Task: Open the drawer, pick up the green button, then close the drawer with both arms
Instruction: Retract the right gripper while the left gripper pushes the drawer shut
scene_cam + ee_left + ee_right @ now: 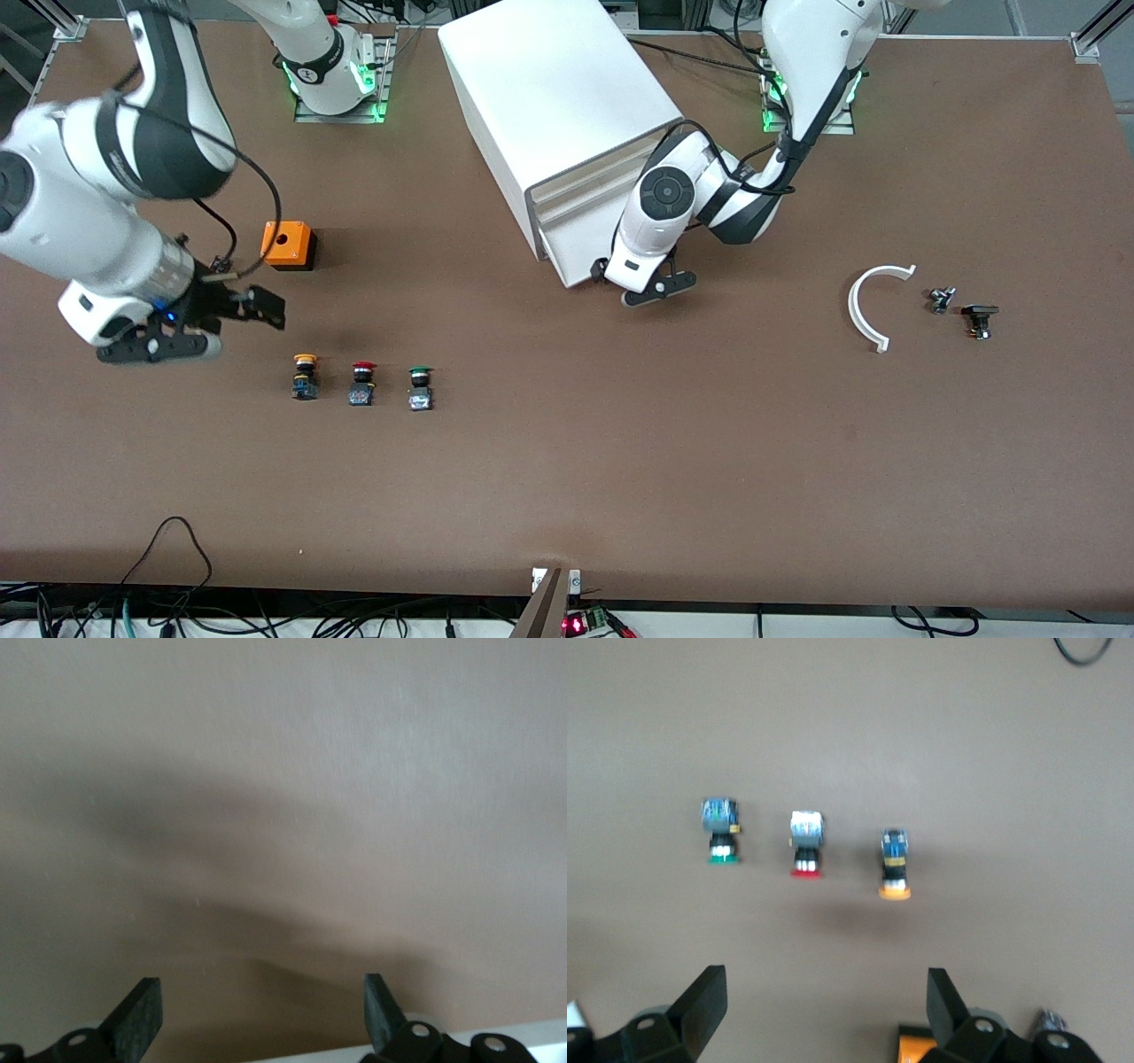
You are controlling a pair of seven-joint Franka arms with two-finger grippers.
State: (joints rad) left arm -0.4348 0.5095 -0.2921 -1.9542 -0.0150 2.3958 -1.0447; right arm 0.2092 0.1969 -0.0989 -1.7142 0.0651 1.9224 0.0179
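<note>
The white cabinet (549,97) stands at the robots' edge of the table, and its lower drawer is partly open. The lower drawer's front (580,248) faces the front camera. My left gripper (657,291) is open and empty, low over the table just in front of that drawer; in the left wrist view (263,1010) only bare table lies between its fingers. The green-capped button (420,387) lies on the table in a row with a red one (362,383) and a yellow one (305,376). My right gripper (159,346) is open and empty, over the table beside the yellow button. The right wrist view (824,1001) shows the green button (721,830).
An orange box (289,245) sits between the buttons and the right arm's base; it also shows in the right wrist view (918,1045). A white curved piece (866,310) and two small dark parts (979,319) lie toward the left arm's end.
</note>
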